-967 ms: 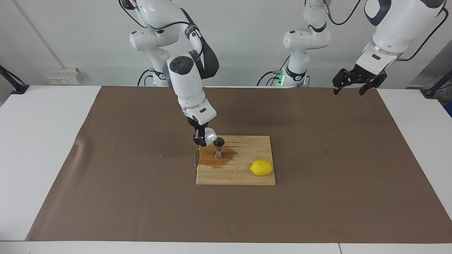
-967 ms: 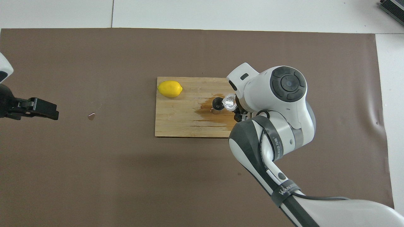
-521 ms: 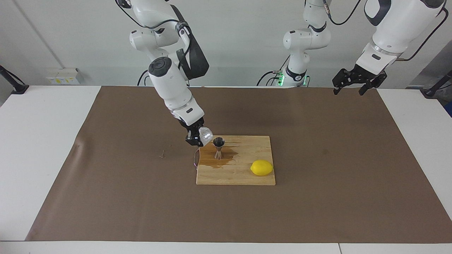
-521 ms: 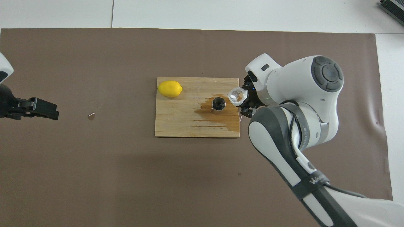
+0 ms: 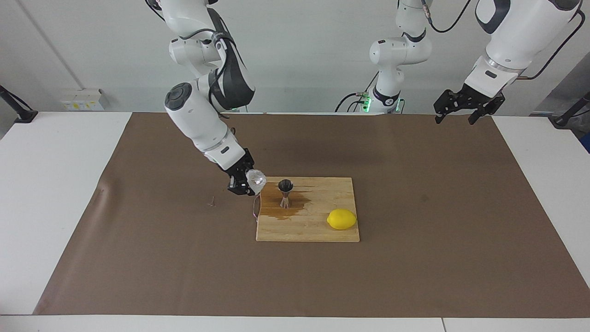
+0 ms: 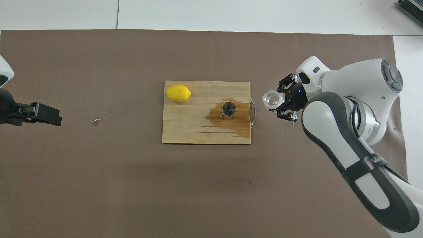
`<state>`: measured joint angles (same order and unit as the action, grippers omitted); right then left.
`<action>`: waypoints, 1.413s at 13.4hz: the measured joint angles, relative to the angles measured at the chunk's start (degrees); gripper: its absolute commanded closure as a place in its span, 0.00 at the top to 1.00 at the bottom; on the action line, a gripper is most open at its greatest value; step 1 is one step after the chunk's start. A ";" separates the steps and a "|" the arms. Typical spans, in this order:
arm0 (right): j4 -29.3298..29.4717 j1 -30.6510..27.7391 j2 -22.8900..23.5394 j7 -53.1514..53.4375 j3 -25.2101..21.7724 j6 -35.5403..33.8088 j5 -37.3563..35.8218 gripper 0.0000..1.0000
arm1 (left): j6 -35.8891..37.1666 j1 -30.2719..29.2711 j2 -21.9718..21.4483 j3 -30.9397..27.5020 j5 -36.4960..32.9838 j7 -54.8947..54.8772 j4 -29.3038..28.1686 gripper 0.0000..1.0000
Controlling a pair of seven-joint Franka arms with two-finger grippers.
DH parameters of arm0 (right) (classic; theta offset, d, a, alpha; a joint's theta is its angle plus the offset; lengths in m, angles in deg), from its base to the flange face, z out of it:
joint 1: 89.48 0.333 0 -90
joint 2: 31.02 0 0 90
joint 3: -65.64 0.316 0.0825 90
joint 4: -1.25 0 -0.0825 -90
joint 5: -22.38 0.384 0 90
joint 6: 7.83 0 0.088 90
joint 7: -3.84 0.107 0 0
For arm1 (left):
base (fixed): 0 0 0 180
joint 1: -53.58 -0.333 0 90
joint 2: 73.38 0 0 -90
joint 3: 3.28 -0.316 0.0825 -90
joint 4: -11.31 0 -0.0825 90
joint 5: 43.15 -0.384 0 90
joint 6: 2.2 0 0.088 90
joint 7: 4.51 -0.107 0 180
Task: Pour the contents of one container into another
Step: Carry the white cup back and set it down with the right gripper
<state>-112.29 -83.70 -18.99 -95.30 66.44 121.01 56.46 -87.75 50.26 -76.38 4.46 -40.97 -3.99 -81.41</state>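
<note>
A small clear textured cup [image 5: 256,177] [image 6: 273,99] is held in my right gripper [image 5: 249,183] [image 6: 279,103], which is shut on it. The cup hangs above the brown mat, just off the cutting board's edge at the right arm's end. The steel hourglass jigger [image 5: 285,192] [image 6: 228,109] stands upright on the wooden cutting board [image 5: 318,230] [image 6: 185,129], in a dark wet stain. My left gripper [image 5: 461,113] [image 6: 43,114] waits open, raised over the mat's edge at the left arm's end.
A yellow lemon [image 5: 341,219] [image 6: 178,93] lies on the board, farther from the robots than the jigger and toward the left arm's end. The board has a thin wire handle [image 6: 253,114] on the edge toward the right arm. A small scrap [image 6: 96,122] lies on the mat.
My right gripper has drawn the cup away from over the jigger, off the board toward the right arm's end, and turned it back toward upright. The left arm has not moved.
</note>
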 measured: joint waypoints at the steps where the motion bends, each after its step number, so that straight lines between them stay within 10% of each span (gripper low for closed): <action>1: -2.43 -1.02 0.09 -3.99 -0.04 1.93 2.18 0.35 | 0.00 0.00 0.00 0.00 0.00 0.00 0.00 1.00; 8: -7.45 -9.01 5.74 -26.16 -0.08 4.45 13.88 0.36 | 0.00 0.00 0.00 0.00 0.00 0.00 0.00 1.00; 9: -7.40 -9.41 5.81 -27.29 -0.07 3.84 14.65 0.45 | 0.00 0.00 0.00 0.00 0.00 0.00 0.00 1.00; 10: -7.39 -9.42 5.82 -27.35 -0.04 3.79 14.71 0.99 | 0.00 0.00 0.00 0.00 0.00 0.00 0.00 1.00; 19: -6.34 -9.10 -1.24 -11.16 0.18 -3.13 6.18 1.00 | 0.00 0.00 0.00 0.00 0.00 0.00 0.00 1.00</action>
<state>-118.63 -92.80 -20.23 -106.47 66.62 117.88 62.64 -87.75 50.26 -76.38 4.45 -40.97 -3.99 -81.41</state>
